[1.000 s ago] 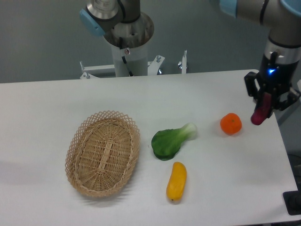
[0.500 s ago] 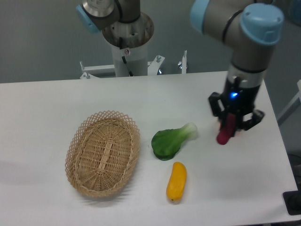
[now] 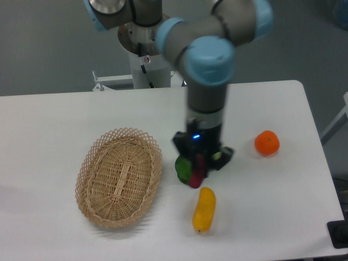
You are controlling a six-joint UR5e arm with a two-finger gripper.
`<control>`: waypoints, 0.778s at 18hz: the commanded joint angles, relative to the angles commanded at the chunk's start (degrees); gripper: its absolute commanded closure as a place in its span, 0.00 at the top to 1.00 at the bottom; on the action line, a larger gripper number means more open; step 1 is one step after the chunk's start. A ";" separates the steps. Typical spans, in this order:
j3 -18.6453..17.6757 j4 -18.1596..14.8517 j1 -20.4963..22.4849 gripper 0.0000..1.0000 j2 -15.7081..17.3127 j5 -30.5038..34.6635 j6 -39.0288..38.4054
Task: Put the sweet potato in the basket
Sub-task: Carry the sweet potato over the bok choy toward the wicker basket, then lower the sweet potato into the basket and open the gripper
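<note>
- White table [image 3: 65, 114] fills most of the frame, set against a plain grey wall across the top.
- At the upper centre stands the robot's pale base column, and the grey arm with light blue joint caps reaches down from it to the middle of the frame.
- The gripper [image 3: 198, 169] hangs at the centre of the frame, its two dark fingers closed on the sweet potato [image 3: 197, 173].
- The sweet potato is a slim magenta-purple tuber, held roughly upright with its long axis near vertical; its lower end pokes out below the fingers.
- It hangs in front of a green leafy vegetable [image 3: 183, 168], most of which is hidden behind the gripper.
- The basket [image 3: 118, 176], an oval of tan wicker, lies at the lower left, well to the left of the gripper.
- A yellow vegetable [image 3: 204, 209] lies just below the gripper.
- A round orange fruit [image 3: 267, 143] sits at the right.
</note>
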 joint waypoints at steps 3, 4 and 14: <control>-4.39 2.98 -4.13 0.24 -0.61 0.17 -1.87; -5.45 4.39 -5.01 0.24 -0.96 0.18 -1.78; -12.58 9.41 -10.38 0.24 -4.56 1.67 11.22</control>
